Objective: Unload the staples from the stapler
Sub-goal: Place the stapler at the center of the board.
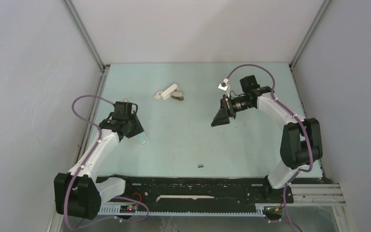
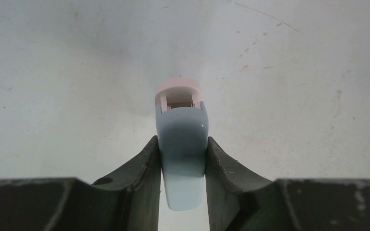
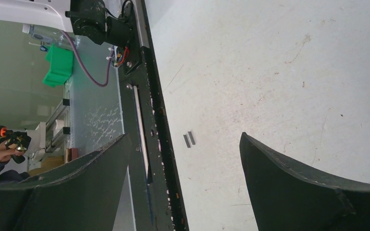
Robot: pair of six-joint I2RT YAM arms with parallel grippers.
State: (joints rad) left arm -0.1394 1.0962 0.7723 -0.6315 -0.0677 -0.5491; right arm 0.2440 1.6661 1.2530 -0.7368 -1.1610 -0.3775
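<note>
A light blue stapler [image 2: 182,127] with a pale pink end sits between the fingers of my left gripper [image 2: 182,140], which is shut on its sides. From above, its tip [image 1: 142,139] pokes out below the left gripper [image 1: 136,132], low over the left part of the table. Two tiny dark grey staples [image 3: 189,139] lie side by side on the table near the front rail [image 1: 200,165]. My right gripper [image 3: 184,136] is open and holds nothing; it hangs above the table's right centre [image 1: 218,120], not far from the staples.
A white stapler [image 1: 166,93] lies at the back centre with a small dark piece [image 1: 178,97] beside it. The black base rail [image 1: 193,186] runs along the near edge. Grey walls close the table [image 1: 251,145] on three sides.
</note>
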